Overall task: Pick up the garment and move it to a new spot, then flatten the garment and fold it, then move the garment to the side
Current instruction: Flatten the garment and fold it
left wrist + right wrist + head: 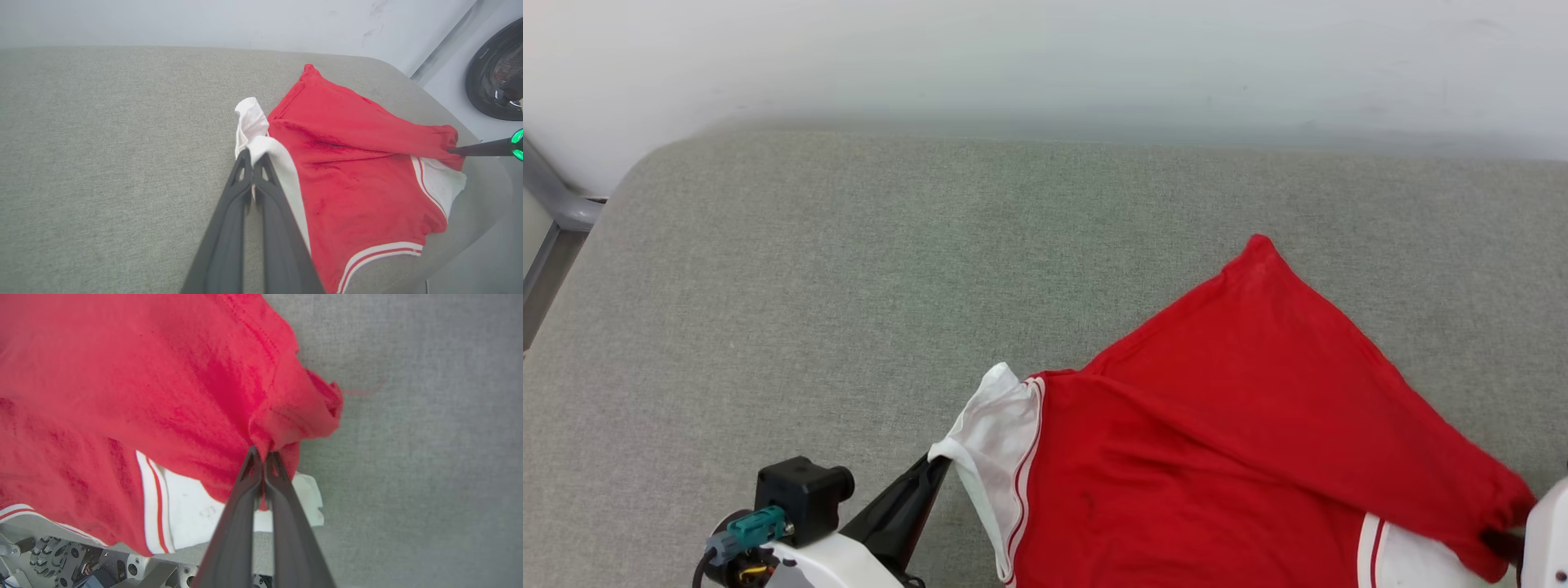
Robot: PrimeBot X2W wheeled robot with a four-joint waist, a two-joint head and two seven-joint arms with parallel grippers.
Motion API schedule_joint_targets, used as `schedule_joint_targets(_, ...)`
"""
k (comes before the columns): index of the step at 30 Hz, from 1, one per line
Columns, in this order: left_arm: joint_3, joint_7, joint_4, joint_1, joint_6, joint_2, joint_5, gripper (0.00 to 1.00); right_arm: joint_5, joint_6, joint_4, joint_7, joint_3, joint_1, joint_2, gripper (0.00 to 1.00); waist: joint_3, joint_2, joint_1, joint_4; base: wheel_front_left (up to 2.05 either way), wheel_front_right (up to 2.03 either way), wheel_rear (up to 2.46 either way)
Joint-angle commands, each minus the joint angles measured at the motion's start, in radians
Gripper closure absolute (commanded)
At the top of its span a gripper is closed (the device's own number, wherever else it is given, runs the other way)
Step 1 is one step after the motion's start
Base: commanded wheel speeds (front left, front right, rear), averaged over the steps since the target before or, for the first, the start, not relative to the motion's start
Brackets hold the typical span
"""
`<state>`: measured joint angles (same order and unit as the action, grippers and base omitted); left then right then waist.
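The garment is a red jersey with white sleeves and red-white striped trim, lying partly folded over itself at the near right of the grey surface. My left gripper is shut on the white left sleeve, its fingertips pinching the cloth. My right gripper is shut on a bunched red corner of the garment, seen at the right edge of the head view. The other white sleeve lies under that red fold. No print shows.
A grey fabric-covered surface spreads wide to the left and back, ending at a pale wall. A grey metal frame stands at the far left. The surface's near edge and the robot's base lie below the garment.
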<state>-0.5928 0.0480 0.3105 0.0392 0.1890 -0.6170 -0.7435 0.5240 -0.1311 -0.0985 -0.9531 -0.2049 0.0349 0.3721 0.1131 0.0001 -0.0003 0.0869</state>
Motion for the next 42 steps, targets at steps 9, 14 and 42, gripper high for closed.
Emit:
schedule_joint_targets(9,-0.009,-0.018,-0.042,-0.015,-0.016,0.014,-0.014,1.00,0.015,0.001,-0.013,0.056,-0.011,-0.111,-0.048,1.00,0.008,-0.0001,0.0003,0.002,0.00,0.00,0.00)
schedule_joint_targets(14,-0.017,-0.016,-0.047,0.005,-0.029,0.014,-0.009,1.00,0.042,0.001,0.006,0.073,0.013,-0.071,-0.018,0.00,0.025,-0.0001,0.0003,0.013,0.00,0.00,0.00)
schedule_joint_targets(42,-0.098,-0.017,-0.026,0.143,-0.085,0.097,0.054,1.00,-0.080,0.001,-0.057,-0.164,0.170,0.546,0.119,0.00,0.297,-0.0001,0.0003,0.312,0.00,0.00,0.00)
